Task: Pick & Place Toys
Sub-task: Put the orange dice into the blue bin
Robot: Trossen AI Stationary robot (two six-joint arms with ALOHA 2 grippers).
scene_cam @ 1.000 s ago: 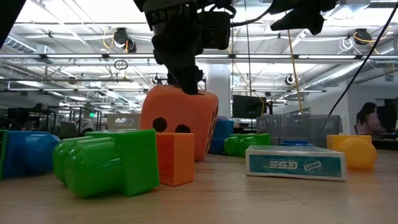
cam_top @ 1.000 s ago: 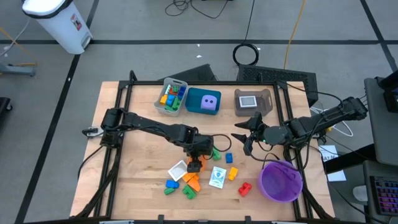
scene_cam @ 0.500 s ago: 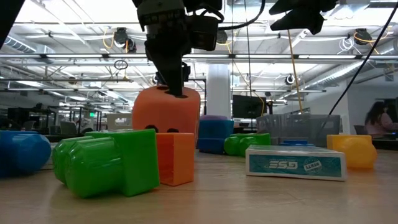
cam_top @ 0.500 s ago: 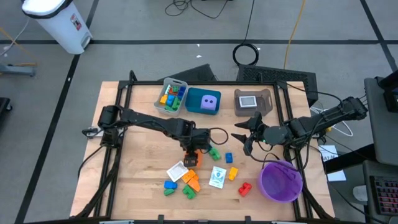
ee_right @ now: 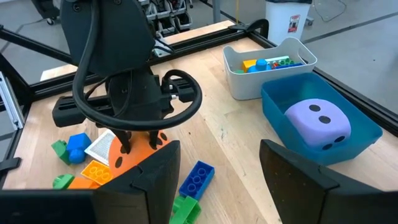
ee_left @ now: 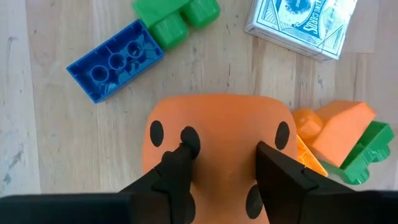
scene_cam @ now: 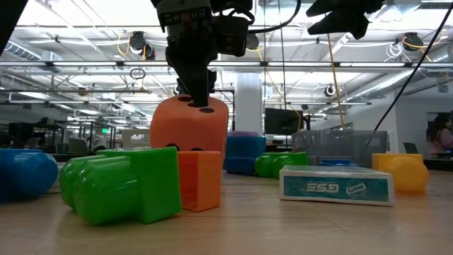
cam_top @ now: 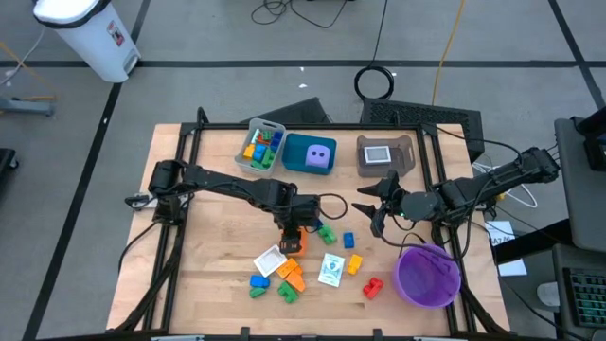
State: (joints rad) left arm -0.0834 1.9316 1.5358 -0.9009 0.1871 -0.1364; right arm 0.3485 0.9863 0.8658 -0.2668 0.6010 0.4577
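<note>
My left gripper (cam_top: 293, 232) stands over the loose toys at mid-table, shut on the orange dotted die (ee_left: 217, 130), which also shows in the low view (scene_cam: 187, 127). Around it lie a blue brick (ee_left: 115, 68), a green brick (ee_left: 177, 18), a card pack (ee_left: 308, 25) and orange and green bricks (ee_left: 345, 140). My right gripper (cam_top: 374, 214) is open and empty, held above the table to the right of the toys. The purple die (cam_top: 321, 156) sits in the teal tray (cam_top: 295, 152). My left gripper pinches the orange die's upper face (ee_left: 217, 168) between its two fingers (ee_left: 177, 177), which come from above and point down. The die tilts slightly under the fingers. Bricks in the low view hide its underside, so I cannot tell whether it is clear of the table.
A grey tray (cam_top: 248, 156) holding bricks, the teal tray and a brown tray (cam_top: 409, 156) with a card stand along the far edge. The purple bowl (cam_top: 428, 275) is at the near right. More bricks (cam_top: 275, 282) and a white card (cam_top: 270, 259) lie near the front.
My left gripper has carried the orange die a short way toward the table's far edge, away from the orange and green bricks in front. The die has turned from a strong tilt to nearly upright. My right gripper has kept still.
</note>
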